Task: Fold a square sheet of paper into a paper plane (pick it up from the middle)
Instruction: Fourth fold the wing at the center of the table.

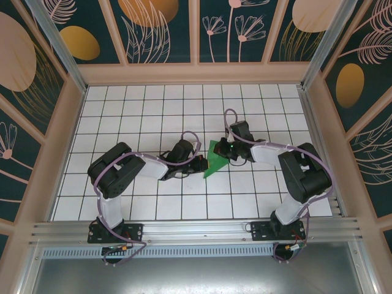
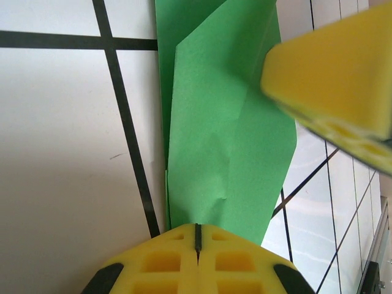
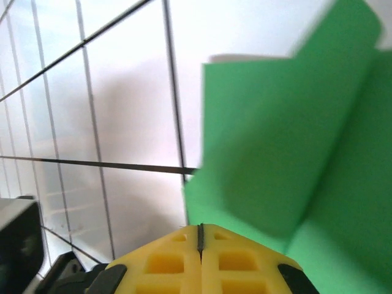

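With the part-folded paper [image 1: 214, 160] at the middle of the desk [image 1: 141, 110], left fingers [image 2: 166, 260] and right fingers [image 3: 166, 262] are both shut, tips at the sheet; light, limp and easily creased, it wants holds close to the folds.

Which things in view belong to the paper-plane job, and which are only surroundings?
Job:
- paper, partly folded
- left gripper, shut, tips at the paper
- right gripper, shut, tips at the paper

Surroundings:
- table, tiled
- walls, patterned
- rail
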### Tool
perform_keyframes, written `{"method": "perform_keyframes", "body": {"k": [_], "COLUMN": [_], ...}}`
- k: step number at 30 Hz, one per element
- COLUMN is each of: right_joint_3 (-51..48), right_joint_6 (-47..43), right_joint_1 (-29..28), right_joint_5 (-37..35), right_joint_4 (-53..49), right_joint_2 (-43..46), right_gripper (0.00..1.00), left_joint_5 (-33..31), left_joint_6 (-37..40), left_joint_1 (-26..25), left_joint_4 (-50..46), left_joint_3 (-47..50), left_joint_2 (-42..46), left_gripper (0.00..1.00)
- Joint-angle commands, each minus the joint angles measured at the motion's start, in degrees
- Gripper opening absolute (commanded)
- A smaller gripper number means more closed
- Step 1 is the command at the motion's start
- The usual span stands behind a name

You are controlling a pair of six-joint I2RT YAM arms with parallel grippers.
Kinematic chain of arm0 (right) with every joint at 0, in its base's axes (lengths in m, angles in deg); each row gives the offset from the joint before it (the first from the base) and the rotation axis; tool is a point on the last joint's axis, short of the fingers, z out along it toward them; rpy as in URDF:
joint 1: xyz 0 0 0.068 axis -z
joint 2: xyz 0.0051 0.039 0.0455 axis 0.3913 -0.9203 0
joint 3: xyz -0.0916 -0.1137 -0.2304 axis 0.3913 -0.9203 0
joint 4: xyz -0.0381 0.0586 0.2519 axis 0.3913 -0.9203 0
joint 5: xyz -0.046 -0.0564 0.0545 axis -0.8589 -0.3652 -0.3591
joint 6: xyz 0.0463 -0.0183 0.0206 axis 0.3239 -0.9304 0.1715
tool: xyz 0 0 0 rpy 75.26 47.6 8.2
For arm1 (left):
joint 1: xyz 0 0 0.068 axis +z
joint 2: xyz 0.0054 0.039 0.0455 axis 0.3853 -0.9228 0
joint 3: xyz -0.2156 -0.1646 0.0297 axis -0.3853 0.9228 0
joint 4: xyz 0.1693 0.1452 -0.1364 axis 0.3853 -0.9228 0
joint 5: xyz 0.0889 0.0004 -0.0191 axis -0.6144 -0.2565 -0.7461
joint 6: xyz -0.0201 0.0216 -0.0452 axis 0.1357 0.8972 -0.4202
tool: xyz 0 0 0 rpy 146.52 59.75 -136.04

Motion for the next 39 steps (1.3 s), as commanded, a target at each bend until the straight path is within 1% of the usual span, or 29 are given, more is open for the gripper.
{"method": "perform_keyframes", "body": {"k": [1, 6, 19, 26, 30, 35, 39], "right_joint_3": [3.2, 3.7, 1.4, 0.7, 0.4, 0.4, 0.3], "right_joint_6": [-4.6, -4.9, -4.6, -4.5, -4.9, -5.2, -5.3], "right_joint_1": [0.2, 1.4, 6.2, 6.8, 6.9, 6.9, 6.9], "right_joint_5": [1.4, 0.2, -1.9, -2.5, -2.5, -2.5, -2.5], "right_joint_4": [-2.6, -3.2, -2.7, -2.7, -2.7, -2.8, -2.8], "right_joint_2": [-1.3, -3.5, -6.8, -7.7, -8.0, -8.1, -8.2], "right_gripper": [0.00, 0.00, 0.00, 0.00, 0.00, 0.00, 0.00], "left_joint_5": [-1.0, -1.1, -0.8, -0.9, -1.4, -2.0, -2.3], "left_joint_6": [1.9, 2.0, 2.0, 2.9, 4.6, 6.0, 6.5], "left_joint_1": [-0.3, -0.3, -0.3, -0.3, -0.3, -0.3, -0.3], "left_joint_4": [-3.0, -3.6, -4.0, -4.3, -4.3, -4.6, -5.7], "left_joint_3": [-1.0, -1.2, -1.4, -2.5, -4.0, -7.1, -9.3], "left_joint_2": [-2.2, -2.2, -2.3, -1.8, -0.5, 0.5, -0.4], "left_gripper": [0.00, 0.00, 0.00, 0.00, 0.00, 0.02, 0.04]}}
